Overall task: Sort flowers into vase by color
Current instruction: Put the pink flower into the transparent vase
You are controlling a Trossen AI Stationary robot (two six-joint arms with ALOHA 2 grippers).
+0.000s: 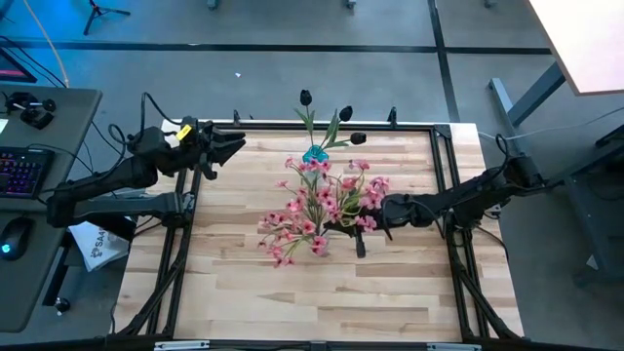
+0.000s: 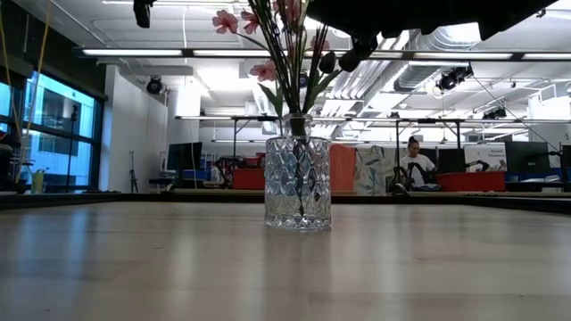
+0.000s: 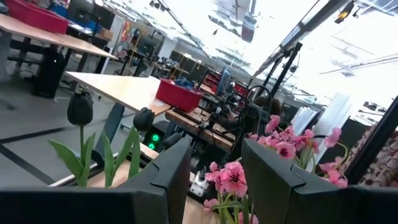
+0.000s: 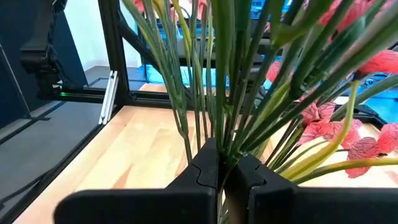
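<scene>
A cut-glass vase (image 2: 297, 183) stands on the wooden table, and green stems (image 2: 290, 80) rise out of it. In the high view a separate teal vase farther back carries black buds (image 1: 345, 114) leaning toward the far edge. The pink sprays (image 1: 307, 214) spread toward the near edge. My right gripper (image 1: 378, 208) reaches in from the table's right among the pink sprays, above the cut-glass vase, and is shut on stems. My left gripper (image 1: 234, 148) waits open near the far left corner; its wrist view (image 3: 216, 174) shows black buds (image 3: 79, 109) and pink blossoms (image 3: 230, 177) farther off. My right gripper (image 4: 222, 171) pinches a bunch of thin green stems (image 4: 217, 140) between its two fingers, coming level from the table's right, with the fingers across the stems. The stems fan out past the fingers toward pink blossoms (image 4: 336, 134). How many stems lie in the hold I cannot tell.
Black frame rails (image 1: 185, 244) run along the table's left, right and far edges. Bare wood (image 1: 322, 302) lies on the near side of the vase. A side desk with a keyboard (image 1: 21, 171) and mouse stands to the left. A person (image 2: 415, 160) sits in the room beyond.
</scene>
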